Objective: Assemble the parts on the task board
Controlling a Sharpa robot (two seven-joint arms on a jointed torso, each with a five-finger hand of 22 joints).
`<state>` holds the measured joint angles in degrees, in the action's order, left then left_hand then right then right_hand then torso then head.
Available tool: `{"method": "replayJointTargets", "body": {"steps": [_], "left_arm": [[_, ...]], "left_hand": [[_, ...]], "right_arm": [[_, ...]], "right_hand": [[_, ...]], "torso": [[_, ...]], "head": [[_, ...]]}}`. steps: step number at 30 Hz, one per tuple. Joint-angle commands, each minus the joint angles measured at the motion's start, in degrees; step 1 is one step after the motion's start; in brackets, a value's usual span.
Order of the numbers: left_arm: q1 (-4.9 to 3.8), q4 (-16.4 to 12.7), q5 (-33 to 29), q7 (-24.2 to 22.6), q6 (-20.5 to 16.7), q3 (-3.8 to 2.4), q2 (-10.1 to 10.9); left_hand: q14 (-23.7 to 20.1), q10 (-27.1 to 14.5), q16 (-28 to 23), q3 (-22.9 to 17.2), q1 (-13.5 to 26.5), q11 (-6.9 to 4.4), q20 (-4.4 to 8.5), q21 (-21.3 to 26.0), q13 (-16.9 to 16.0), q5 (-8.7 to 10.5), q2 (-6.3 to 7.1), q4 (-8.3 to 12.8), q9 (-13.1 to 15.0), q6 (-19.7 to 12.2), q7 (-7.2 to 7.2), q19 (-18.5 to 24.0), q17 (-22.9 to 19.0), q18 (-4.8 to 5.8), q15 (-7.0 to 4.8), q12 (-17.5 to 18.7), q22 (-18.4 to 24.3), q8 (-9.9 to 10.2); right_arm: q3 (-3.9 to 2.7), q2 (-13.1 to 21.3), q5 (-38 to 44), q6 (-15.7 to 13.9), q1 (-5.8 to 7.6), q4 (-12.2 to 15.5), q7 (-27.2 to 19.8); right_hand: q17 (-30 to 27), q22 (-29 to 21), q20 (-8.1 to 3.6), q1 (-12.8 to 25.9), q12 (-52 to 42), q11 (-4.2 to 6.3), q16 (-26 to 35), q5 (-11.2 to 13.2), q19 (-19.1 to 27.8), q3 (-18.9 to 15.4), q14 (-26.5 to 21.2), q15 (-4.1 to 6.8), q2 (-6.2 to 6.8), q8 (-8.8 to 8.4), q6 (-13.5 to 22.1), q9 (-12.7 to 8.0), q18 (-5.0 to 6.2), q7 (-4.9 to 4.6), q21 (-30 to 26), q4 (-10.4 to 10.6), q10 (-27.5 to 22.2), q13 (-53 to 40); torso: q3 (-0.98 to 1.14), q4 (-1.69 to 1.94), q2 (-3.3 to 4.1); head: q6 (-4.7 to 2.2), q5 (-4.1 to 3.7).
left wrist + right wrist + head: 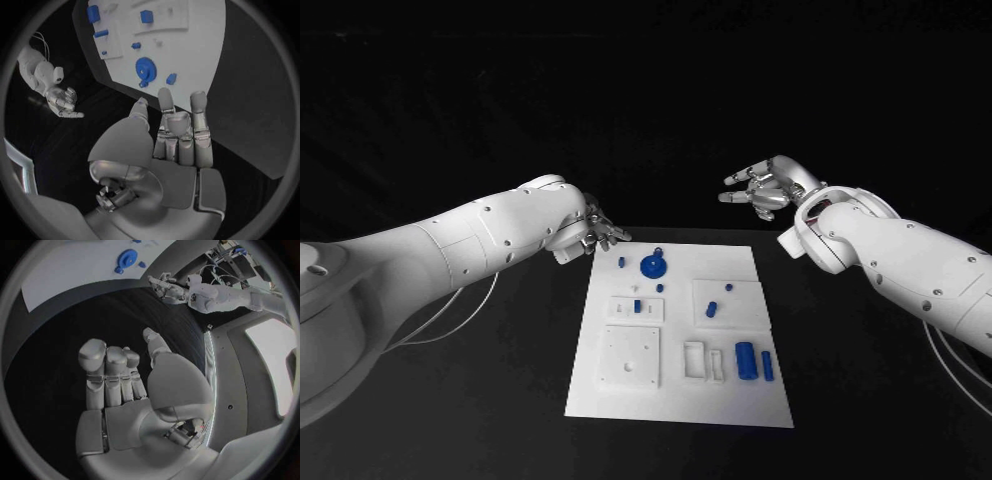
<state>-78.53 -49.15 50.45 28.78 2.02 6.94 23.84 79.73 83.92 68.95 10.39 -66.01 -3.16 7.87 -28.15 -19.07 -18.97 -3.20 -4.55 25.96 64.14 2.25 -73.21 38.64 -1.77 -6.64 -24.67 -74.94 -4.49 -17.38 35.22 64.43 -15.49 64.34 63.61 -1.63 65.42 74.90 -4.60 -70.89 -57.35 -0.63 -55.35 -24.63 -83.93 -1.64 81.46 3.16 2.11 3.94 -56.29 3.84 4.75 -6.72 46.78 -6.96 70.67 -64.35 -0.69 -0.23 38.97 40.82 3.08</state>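
The white task board (733, 400) lies in the middle of the black table. A round blue part (653, 266) sits near its far edge, with small blue parts (713, 309) on raised white blocks further in and two longer blue parts (746, 362) toward the near right. My left hand (593, 236) hovers by the board's far left corner, empty, fingers stretched side by side (178, 135). My right hand (764, 187) hangs beyond the far right corner, fingers apart and empty (125, 380). The round blue part (145, 67) lies just ahead of my left fingertips.
A square white block (630, 355) and narrow white slots (704, 360) stand on the board's near half. A thin cable (459, 320) trails from my left arm over the table. Black tabletop (877, 400) surrounds the board.
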Motion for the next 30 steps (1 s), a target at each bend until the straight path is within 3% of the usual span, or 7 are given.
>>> {"method": "replayJointTargets", "body": {"steps": [1, 5, 9, 20, 30], "left_arm": [[-0.05, 1.42, 2.6, -1.07, 4.67, -0.02, -0.77], [-0.02, 3.05, 3.7, -1.17, 5.24, -0.01, -1.42], [0.0, 4.21, 4.1, -1.16, 5.62, -0.01, -1.78], [0.17, 6.01, 3.02, -0.74, 9.19, 0.01, -2.66], [0.43, 6.9, 0.94, -0.71, 10.73, 0.01, -3.27]], "left_hand": [[-0.22, 1.94, -0.24, 0.24, 0.23, 0.61, -0.47, 0.15, -0.07, 0.6, 0.04, 0.14, -0.64, -0.95, 0.35, 0.17, -0.2, -0.29, 0.33, 0.44, -1.01, 0.28], [-0.21, 1.94, -0.22, 0.36, 0.49, 0.63, -0.54, 0.11, -0.15, 0.9, 0.38, 0.05, -1.5, -0.96, 0.4, 0.16, -0.2, -0.4, 0.37, 0.52, -1.0, 0.2], [-0.17, 1.96, -0.2, 0.37, 0.66, 0.63, -0.53, 0.09, -0.18, 1.1, 0.44, -0.09, -1.64, -0.94, 0.4, 0.12, -0.18, -0.42, 0.37, 0.51, -1.0, 0.18], [-0.33, 1.83, -0.34, 0.2, 0.71, 0.69, -0.57, 0.13, -0.25, 1.49, 0.64, -0.21, -2.07, -1.06, 0.46, 0.22, -0.41, -0.4, 0.41, 0.58, -1.0, 0.16], [-0.38, 1.81, -0.18, 0.14, 1.02, 0.72, -0.59, 0.1, -0.35, 1.71, 0.57, -0.33, -2.18, -1.07, 0.46, 0.28, -0.26, -0.4, 0.43, 0.53, -1.02, 0.08]], "right_arm": [[-0.02, 0.18, 0.64, 0.08, -0.01, 0.46, -0.06], [-0.02, 0.4, 0.68, 0.04, -0.01, 0.86, -0.01], [-0.03, 0.63, 0.75, -0.02, -0.01, 1.21, 0.05], [-0.03, 0.75, 0.81, -0.04, 0.0, 1.49, 0.1], [-0.03, 0.52, 0.81, 0.02, 0.01, 1.43, 0.09]], "right_hand": [[-0.09, 5.78, 0.21, 0.18, -0.02, -0.02, 0.17, -0.21, -2.07, -0.06, -0.32, 0.16, -0.34, -0.34, -0.19, -0.06, 0.92, -0.11, -0.24, -0.08, -0.25, 0.06], [-0.09, 5.78, 0.21, 0.18, -0.02, -0.02, 0.17, -0.21, -2.07, -0.06, -0.32, 0.16, -0.34, -0.34, -0.19, -0.06, 0.92, -0.11, -0.24, -0.08, -0.25, 0.06], [-0.09, 5.78, 0.21, 0.18, -0.02, -0.02, 0.17, -0.21, -2.07, -0.06, -0.32, 0.16, -0.34, -0.34, -0.19, -0.06, 0.92, -0.11, -0.24, -0.08, -0.25, 0.06], [-0.09, 5.78, 0.21, 0.18, -0.02, -0.02, 0.17, -0.21, -2.07, -0.06, -0.32, 0.16, -0.34, -0.34, -0.19, -0.06, 0.92, -0.11, -0.24, -0.08, -0.25, 0.06], [-0.15, 5.74, 0.19, 0.17, 0.08, 0.0, 0.24, -0.28, -2.1, 0.04, -0.31, 0.17, -0.15, -0.33, -0.25, -0.06, 0.93, -0.09, -0.43, 0.09, -0.24, 0.2]], "torso": [[-0.2, -0.31, 0.56], [-0.3, -0.56, 0.82], [-0.27, -0.72, 0.99], [-0.33, -0.78, 1.11], [-0.27, -0.76, 1.09]], "head": [[-0.14, 0.07], [-0.39, 0.22], [-0.46, 0.53], [-0.21, 1.18], [-0.09, 1.13]]}}
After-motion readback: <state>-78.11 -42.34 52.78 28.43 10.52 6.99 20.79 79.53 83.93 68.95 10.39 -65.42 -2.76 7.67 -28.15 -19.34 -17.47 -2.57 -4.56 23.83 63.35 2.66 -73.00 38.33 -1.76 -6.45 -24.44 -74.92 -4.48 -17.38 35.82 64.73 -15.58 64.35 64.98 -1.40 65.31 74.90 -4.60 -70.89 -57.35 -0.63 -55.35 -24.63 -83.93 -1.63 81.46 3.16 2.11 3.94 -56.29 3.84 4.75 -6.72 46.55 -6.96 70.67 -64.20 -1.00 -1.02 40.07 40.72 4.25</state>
